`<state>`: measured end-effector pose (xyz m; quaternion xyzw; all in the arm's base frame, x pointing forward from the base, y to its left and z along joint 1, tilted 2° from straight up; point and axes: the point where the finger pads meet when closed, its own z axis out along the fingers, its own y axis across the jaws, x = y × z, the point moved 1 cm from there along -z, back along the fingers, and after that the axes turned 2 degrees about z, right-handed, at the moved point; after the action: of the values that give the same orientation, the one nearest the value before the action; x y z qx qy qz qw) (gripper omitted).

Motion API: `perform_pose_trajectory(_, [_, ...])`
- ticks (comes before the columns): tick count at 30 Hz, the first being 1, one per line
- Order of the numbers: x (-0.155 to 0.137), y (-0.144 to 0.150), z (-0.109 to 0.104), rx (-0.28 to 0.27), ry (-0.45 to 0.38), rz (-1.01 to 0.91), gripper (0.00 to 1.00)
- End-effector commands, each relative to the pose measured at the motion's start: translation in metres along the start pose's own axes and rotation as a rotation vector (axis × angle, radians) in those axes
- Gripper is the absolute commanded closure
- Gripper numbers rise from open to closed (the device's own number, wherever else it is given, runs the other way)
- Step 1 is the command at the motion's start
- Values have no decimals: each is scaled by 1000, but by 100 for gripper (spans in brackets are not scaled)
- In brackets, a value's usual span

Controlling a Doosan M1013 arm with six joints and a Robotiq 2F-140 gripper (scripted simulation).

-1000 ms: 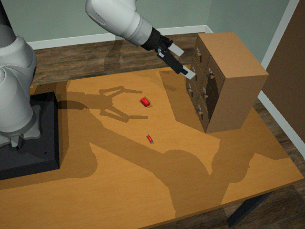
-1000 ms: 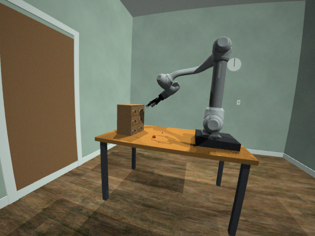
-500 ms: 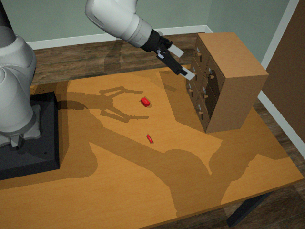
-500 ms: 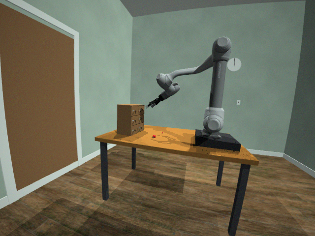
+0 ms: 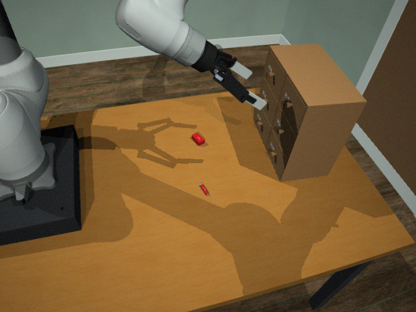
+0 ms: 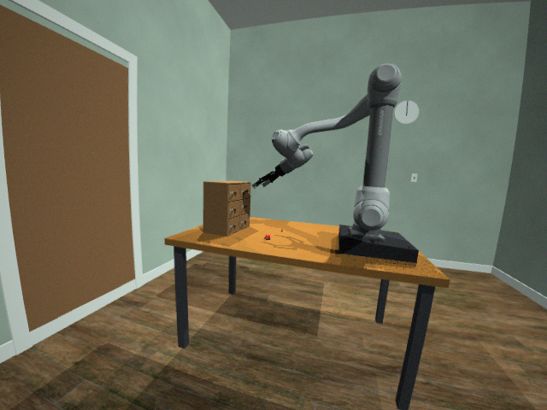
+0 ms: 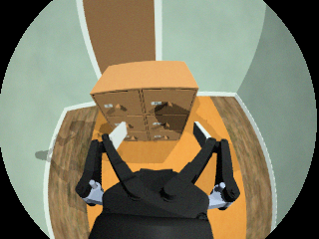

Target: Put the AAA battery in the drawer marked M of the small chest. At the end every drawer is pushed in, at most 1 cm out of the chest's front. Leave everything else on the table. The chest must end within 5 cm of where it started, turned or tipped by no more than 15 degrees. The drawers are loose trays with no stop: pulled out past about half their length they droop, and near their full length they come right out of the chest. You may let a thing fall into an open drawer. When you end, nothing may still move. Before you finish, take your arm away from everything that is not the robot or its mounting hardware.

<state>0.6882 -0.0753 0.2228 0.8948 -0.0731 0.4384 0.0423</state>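
Facing the small chest (image 5: pixel 320 134) (image 6: pixel 214 207) (image 7: pixel 150 77): gripper (image 5: pixel 254 87) (image 6: pixel 260 184) (image 7: pixel 159 127) spread wide, holding nothing, probably to straddle a drawer knob | AAA battery (image 5: pixel 203 188) (image 6: pixel 281 230) lying on the desk (image 5: pixel 161 268) (image 6: pixel 308 260) (image 7: pixel 140 151) before the chest, likely left until M opens | red block (image 5: pixel 198 138) (image 6: pixel 267 237) also before the chest, meant to stay | labels too small to read, M unconfirmed.

Drawer labels (image 5: pixel 287 95) (image 7: pixel 156 104): present as pale patches, lettering too small to read; M drawer not identifiable. Chest (image 5: pixel 322 137) (image 6: pixel 215 207) (image 7: pixel 150 77): back hidden in all views. Robot arm (image 5: pixel 157 30): upper part cut off by top view's upper edge. Small red objects (image 6: pixel 267 237) (image 6: pixel 281 230): details unresolved in exterior view.
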Motion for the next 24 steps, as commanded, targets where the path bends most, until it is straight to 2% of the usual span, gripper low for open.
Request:
perform_pose_trajectory(1, [-1,0,2,54,55,2,0])
perform_pose_trajectory(24, [-9,0,35,61,414,10,0])
